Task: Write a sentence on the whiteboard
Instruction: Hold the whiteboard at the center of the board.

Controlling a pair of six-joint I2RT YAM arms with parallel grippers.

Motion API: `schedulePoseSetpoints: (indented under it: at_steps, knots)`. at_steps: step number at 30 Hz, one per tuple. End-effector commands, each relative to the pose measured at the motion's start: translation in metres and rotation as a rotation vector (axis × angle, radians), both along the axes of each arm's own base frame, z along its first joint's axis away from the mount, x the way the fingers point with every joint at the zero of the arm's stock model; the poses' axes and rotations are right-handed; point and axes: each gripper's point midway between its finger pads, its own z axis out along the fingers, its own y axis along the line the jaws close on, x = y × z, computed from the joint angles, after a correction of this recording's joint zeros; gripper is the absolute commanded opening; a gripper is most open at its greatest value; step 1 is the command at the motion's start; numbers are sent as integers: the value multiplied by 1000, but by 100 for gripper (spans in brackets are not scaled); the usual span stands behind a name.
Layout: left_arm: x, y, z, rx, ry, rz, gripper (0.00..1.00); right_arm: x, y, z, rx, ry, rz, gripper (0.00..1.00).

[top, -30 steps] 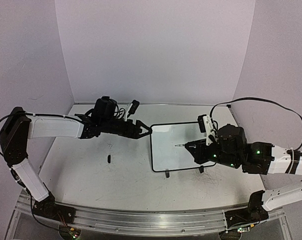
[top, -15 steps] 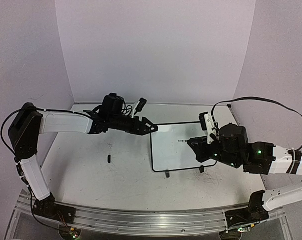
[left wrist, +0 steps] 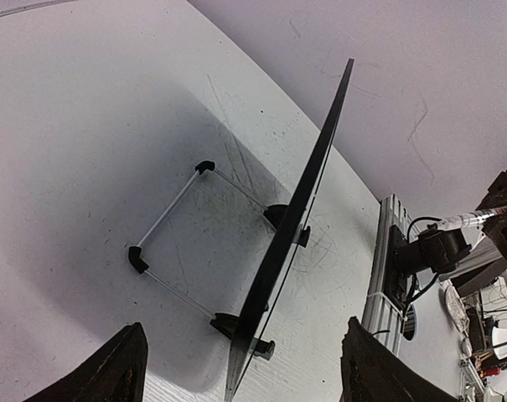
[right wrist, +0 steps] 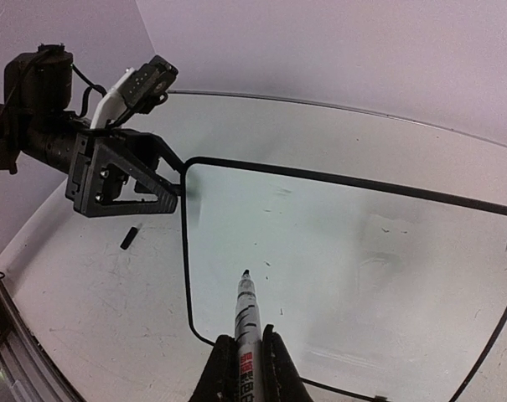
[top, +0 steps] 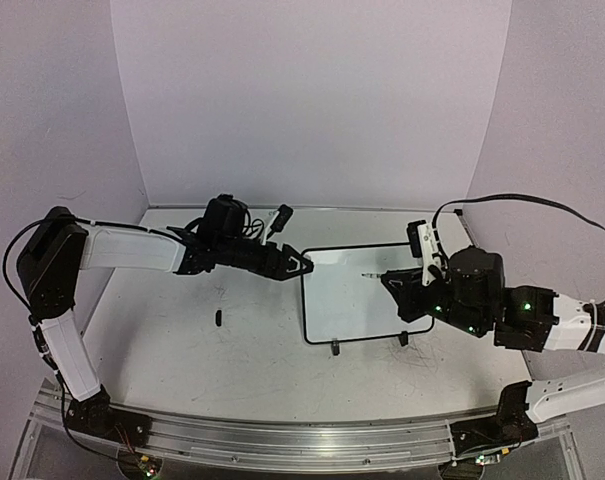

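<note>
The whiteboard [top: 344,303] stands tilted on its small black feet at centre right, its face bare apart from faint smudges. My left gripper [top: 300,264] is open at the board's far left corner. In the left wrist view the whiteboard's thin black edge [left wrist: 307,197] runs between my wide-apart left fingertips [left wrist: 119,368] without touching them. My right gripper [right wrist: 242,368] is shut on a white marker [right wrist: 246,318]. The marker's uncapped tip points at the whiteboard [right wrist: 362,251] near its left side. The tip [top: 367,274] hovers over the board's upper middle.
A small black marker cap [top: 217,318] lies on the table left of the board, and the cap [right wrist: 129,238] also shows in the right wrist view. Purple walls close in the table on three sides. An aluminium rail [top: 282,440] runs along the near edge.
My left gripper reached right to the board's far left corner and its jaws narrowed a little. My right gripper carried the marker tip farther up the board.
</note>
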Motion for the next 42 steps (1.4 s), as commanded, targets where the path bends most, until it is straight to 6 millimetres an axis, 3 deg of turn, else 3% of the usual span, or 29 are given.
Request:
schedulePoseSetpoints:
  at_steps: [1, 6, 12, 17, 31, 42]
  knots:
    - [-4, -2, 35, -94, -72, -33, 79, 6, 10, -2, -21, -11, -4, 0]
    - [-6, -3, 37, -108, -69, -53, 76, 1, 25, -7, -49, -17, 50, 0]
    - [-7, -5, 38, -119, -68, -67, 67, 0, 30, -12, -74, -36, 70, 0]
    - [-7, -6, 33, -114, -58, -67, 55, 5, 39, -5, -55, -66, 74, 0]
    - [0, -5, 19, -110, -21, -71, 38, 22, 72, -5, -124, -136, 102, 0]
    - [1, -9, 8, -110, 5, -96, 20, 32, 85, -4, -157, -190, 105, 0]
